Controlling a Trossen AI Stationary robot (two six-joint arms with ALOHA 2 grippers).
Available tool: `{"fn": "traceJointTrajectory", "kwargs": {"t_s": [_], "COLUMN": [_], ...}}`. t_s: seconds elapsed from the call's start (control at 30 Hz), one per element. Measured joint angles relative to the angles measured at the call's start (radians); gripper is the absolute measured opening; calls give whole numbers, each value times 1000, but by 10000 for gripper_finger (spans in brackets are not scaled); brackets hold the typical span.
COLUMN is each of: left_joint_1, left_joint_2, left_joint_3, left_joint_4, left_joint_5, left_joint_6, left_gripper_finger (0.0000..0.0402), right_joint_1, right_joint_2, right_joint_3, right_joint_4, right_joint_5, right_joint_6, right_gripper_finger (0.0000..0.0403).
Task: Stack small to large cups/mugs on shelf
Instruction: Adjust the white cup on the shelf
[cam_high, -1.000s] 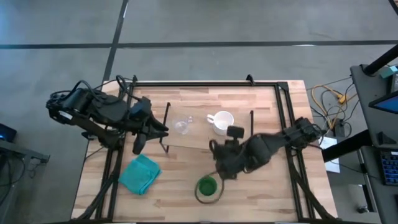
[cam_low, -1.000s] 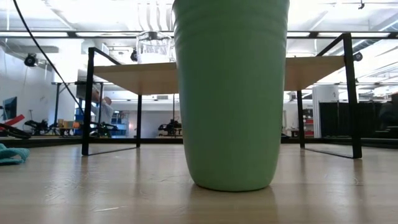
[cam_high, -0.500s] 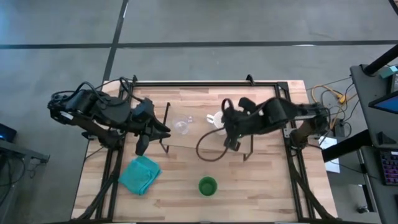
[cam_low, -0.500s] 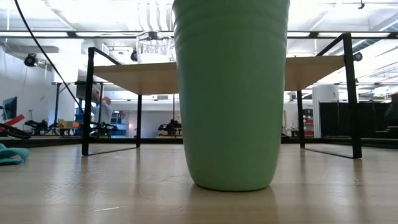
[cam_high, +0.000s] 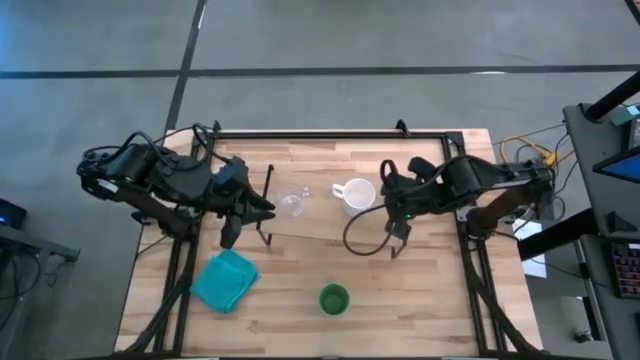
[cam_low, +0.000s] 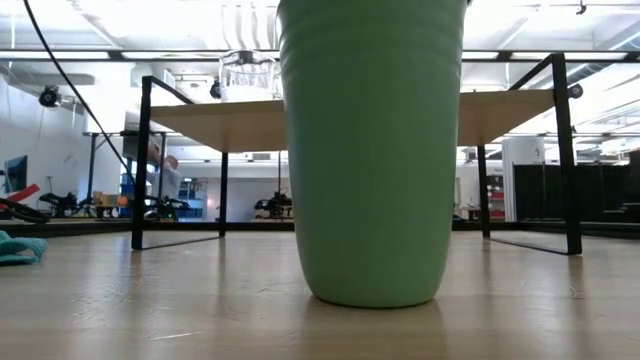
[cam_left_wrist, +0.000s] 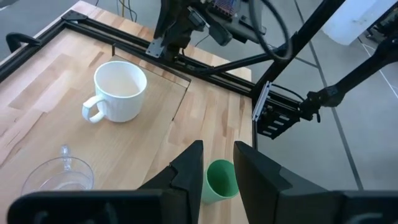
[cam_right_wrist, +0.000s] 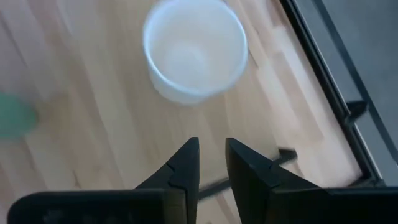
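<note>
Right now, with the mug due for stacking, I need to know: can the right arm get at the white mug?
Probably yes: the right gripper hangs just beside the white mug, empty, with nothing between them.

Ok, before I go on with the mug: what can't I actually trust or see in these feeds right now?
- Low view: the green cup fills the middle, hiding the white mug; its rim is cut off at the top edge.
- Right wrist view: the white mug is blurred and its handle does not show.
- High view: the glass cup is small and faint; whether it holds anything is unclear.

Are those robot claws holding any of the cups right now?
No. Both the left claw and right claw are empty, each with a narrow gap between its fingers.
</note>
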Motion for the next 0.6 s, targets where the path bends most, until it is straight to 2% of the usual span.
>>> {"fn": "traceJointTrajectory", "kwargs": {"t_s": [0.17,0.4,0.6], "left_joint_1": [0,0,0], "left_joint_2": [0,6,8], "left_joint_3": [0,1,1], "left_joint_4": [0,1,3], "left_joint_5": [-3,-26,-26], "left_joint_6": [0,-2,-3], "left_gripper_finger": [75,75,75], "right_joint_1": [0,-2,-35], "right_joint_2": [-62,-101,-103], "right_joint_3": [-124,-274,-357], "right_joint_4": [22,137,255], "right_joint_5": [-31,-33,23], "right_joint_6": [5,-40,-43], "right_gripper_finger": [73,73,73]}}
